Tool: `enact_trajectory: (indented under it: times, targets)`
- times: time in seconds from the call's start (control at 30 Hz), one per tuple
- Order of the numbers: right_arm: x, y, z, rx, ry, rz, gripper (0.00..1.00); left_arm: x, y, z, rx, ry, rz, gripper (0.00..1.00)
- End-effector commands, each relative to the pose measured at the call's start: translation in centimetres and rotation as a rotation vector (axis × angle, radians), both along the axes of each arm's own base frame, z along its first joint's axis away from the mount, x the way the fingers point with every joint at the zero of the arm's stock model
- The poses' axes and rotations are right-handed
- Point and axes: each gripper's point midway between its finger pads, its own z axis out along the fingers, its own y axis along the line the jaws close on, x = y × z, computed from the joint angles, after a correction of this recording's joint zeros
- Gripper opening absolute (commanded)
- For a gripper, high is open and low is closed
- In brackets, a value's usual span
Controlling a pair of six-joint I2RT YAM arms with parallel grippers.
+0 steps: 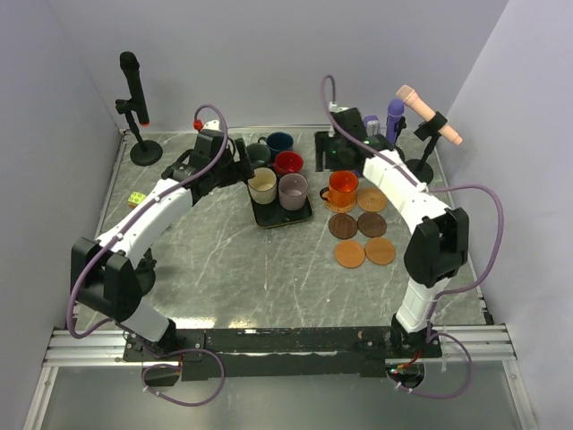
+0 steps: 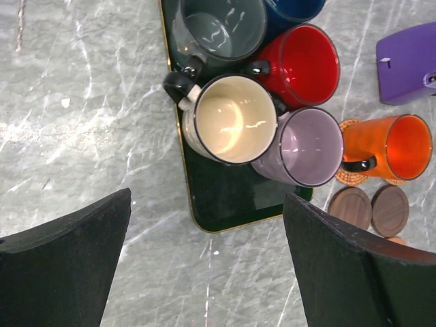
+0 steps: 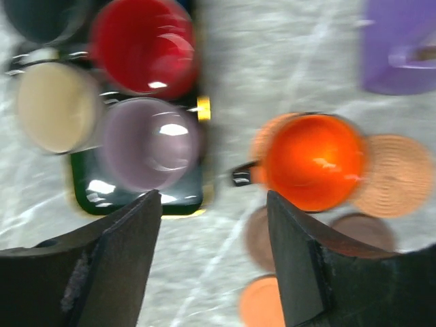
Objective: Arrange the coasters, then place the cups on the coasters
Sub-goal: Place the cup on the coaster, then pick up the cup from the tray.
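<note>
orange cup (image 2: 388,146) sits on its coaster (image 2: 351,179) — blurred right pincer (image 3: 212,204) open, seemingly empty; left pincer (image 2: 208,197) gapes over the cream cup (image 2: 231,119), likely next to lift.

Both arms are stretched forward, elbows raised.
The left tool (image 2: 208,197) is spread wide and pointed down at a slant; the right tool (image 3: 212,197) is held open too, aimed down.
</note>
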Motion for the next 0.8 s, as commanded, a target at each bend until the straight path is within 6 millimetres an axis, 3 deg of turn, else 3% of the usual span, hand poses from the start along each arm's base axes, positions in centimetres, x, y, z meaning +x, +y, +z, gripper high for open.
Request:
enact_trajectory:
  times: [0.0, 0.23, 0.77]
  targets:
    - [-0.7, 2.6, -0.9, 0.061, 0.101, -0.038, 0.67, -0.7, 0.1, 2.0, -0.038, -0.046, -0.012, 0.97]
    - [-0.6, 4.4, -5.1, 0.026, 0.259, -0.068, 0.62, -1.0, 0.8, 2.0, -0.039, -0.053, -0.015, 0.97]
    - [-0.1, 7.0, -8.7, 0.002, 0.336, 0.001, 0.54, -1.4, 2.3, 1.4, -0.035, -0.056, -0.002, 0.97]
